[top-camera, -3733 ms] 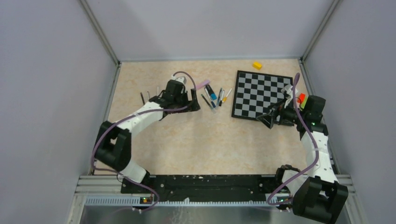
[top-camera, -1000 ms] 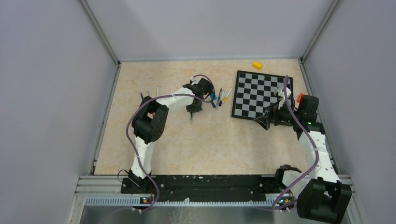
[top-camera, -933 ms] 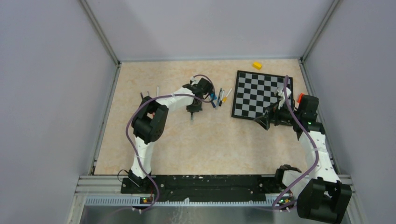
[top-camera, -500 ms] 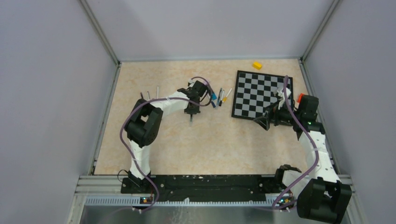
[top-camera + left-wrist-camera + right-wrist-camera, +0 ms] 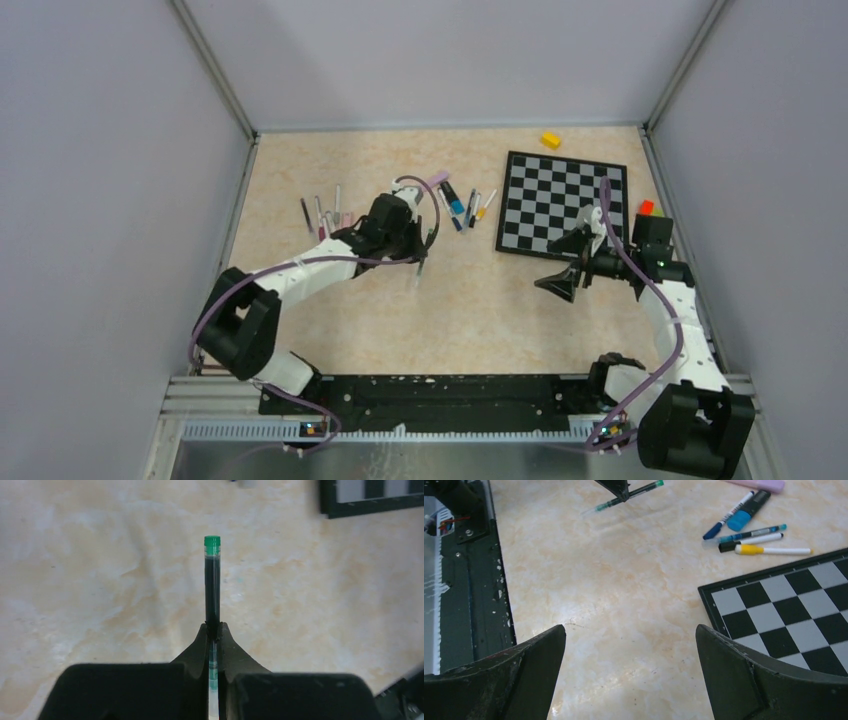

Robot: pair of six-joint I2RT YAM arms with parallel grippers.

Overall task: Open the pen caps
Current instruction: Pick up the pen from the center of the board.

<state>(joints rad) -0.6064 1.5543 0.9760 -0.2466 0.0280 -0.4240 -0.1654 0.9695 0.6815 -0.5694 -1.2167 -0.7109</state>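
Observation:
My left gripper is shut on a thin green pen. Its dark barrel sticks out ahead of the fingers and ends in a small green tip; a clear, green-banded stretch lies between the jaws. From above, this gripper hangs over the table's middle left. Several capped pens lie beyond it, among them a blue pen cap and a yellow one. My right gripper is open and holds nothing, well above bare table near the chessboard's corner.
The chessboard lies at the right. A yellow block sits behind it and a red block at its right edge. More thin pens lie at the far left. A pink highlighter tops the pen cluster.
The left gripper shut on the green pen and drew back from the pen cluster toward the near side, carrying it. The right gripper shifted slightly nearer and leftward.

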